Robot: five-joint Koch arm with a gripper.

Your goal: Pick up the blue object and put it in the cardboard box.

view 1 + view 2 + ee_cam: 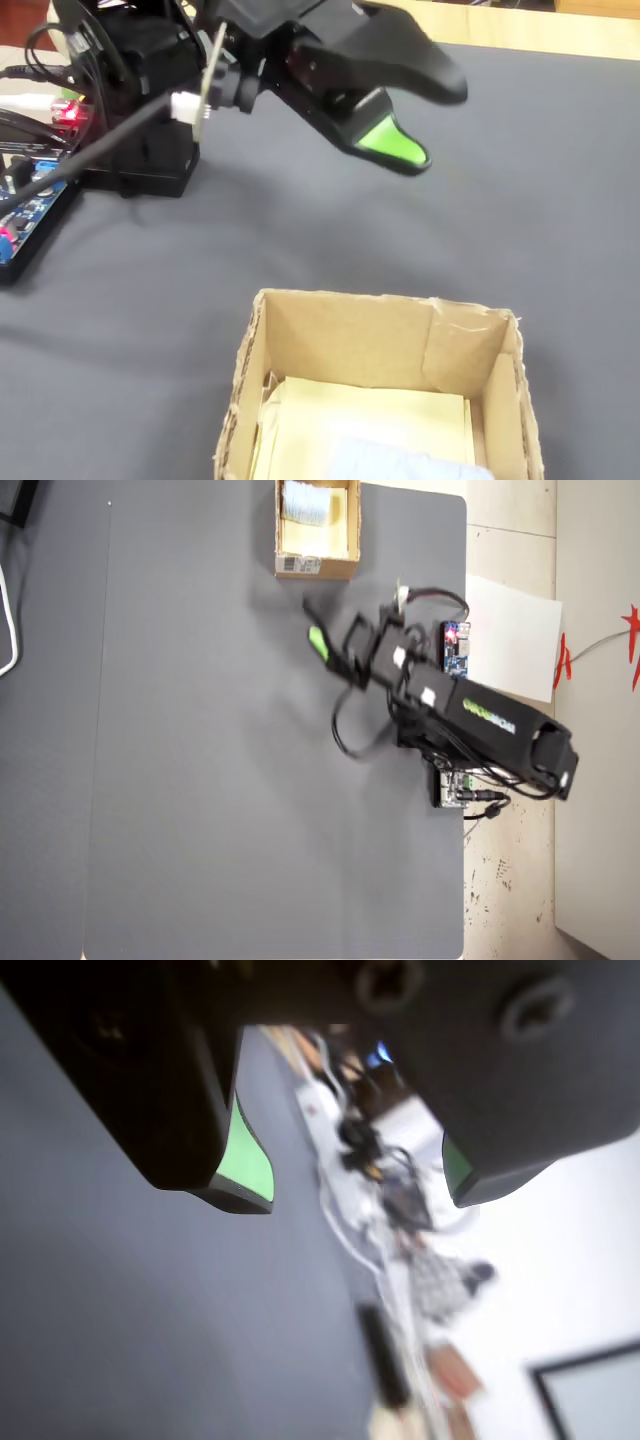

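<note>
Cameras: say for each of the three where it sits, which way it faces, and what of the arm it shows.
Wrist view: rides on the arm, looks past the open gripper along the grey table toward blurred clutter.
Fixed view: low beside the cardboard box, facing the gripper and arm base.
Overhead view: looks straight down; the whole arm shows, gripper near the box.
Shared: fixed and overhead views both show the blue object inside the box.

I see a matt dark grey worktop (520, 200), smooth like a mat. The gripper (425, 125) looks like matt black plastic with glossy green pads (392, 142). The cardboard box (330, 340) is rough tan corrugated card, cream paper inside. The blue object (400, 465) looks soft and finely ribbed.
</note>
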